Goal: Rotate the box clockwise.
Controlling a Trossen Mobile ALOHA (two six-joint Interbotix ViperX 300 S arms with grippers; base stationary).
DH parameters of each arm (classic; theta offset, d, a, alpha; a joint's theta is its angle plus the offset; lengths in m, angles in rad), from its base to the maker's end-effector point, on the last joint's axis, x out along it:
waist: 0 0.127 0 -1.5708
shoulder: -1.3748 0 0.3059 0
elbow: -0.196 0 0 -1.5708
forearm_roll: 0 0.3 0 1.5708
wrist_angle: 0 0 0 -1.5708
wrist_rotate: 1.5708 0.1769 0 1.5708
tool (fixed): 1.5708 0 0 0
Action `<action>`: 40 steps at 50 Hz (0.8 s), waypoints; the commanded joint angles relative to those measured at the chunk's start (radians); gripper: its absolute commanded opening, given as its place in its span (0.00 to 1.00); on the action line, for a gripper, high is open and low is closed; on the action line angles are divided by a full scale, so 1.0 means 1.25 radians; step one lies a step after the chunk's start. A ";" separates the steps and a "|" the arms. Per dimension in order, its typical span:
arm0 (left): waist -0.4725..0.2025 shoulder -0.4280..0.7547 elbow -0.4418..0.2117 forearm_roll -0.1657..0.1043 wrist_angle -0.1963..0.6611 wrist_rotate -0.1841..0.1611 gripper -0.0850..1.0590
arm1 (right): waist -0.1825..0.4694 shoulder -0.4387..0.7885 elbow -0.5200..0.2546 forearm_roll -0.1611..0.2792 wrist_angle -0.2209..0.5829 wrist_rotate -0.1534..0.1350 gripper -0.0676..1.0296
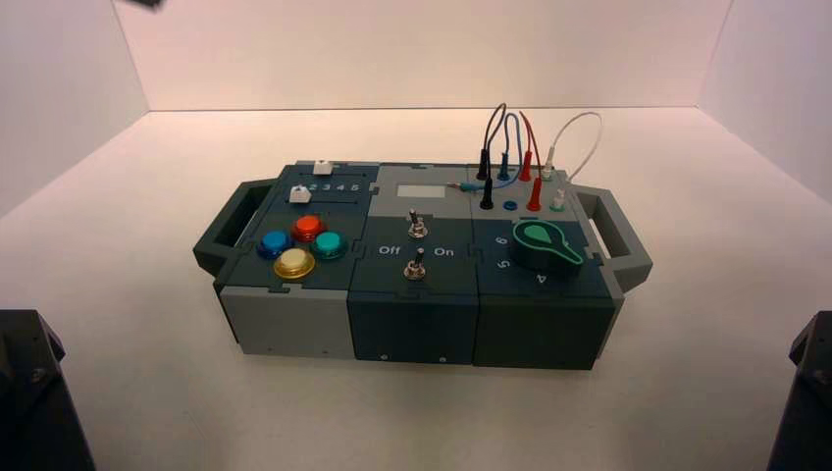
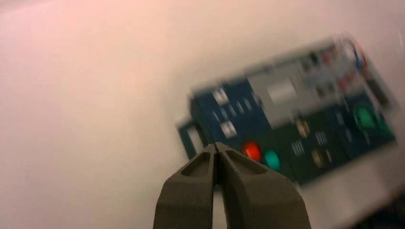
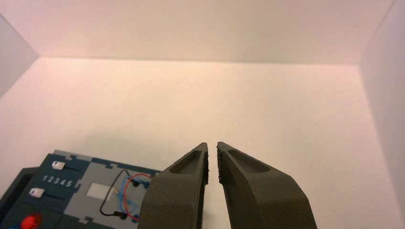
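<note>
The box (image 1: 412, 294) stands mid-table, long side facing me, with a handle at each end. It bears coloured buttons (image 1: 299, 245) on the left, two toggle switches (image 1: 417, 245) in the middle, a green dial (image 1: 545, 245) on the right and plugged wires (image 1: 515, 147) at the back right. My left gripper (image 2: 217, 146) is shut and empty, held up in the air off the box's (image 2: 286, 129) left handle end. My right gripper (image 3: 212, 144) is partly open and empty, held above and apart from the box (image 3: 71, 191), pointing at the bare floor beyond it.
White walls (image 1: 422, 49) enclose the table on three sides. Dark arm bases sit at the near left (image 1: 29, 392) and the near right (image 1: 809, 392). A dark piece (image 1: 137, 3) shows at the high view's top left edge.
</note>
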 commanded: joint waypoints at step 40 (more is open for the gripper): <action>-0.310 0.335 -0.036 -0.214 0.112 -0.004 0.05 | 0.103 0.619 -0.347 0.013 0.055 -0.005 0.04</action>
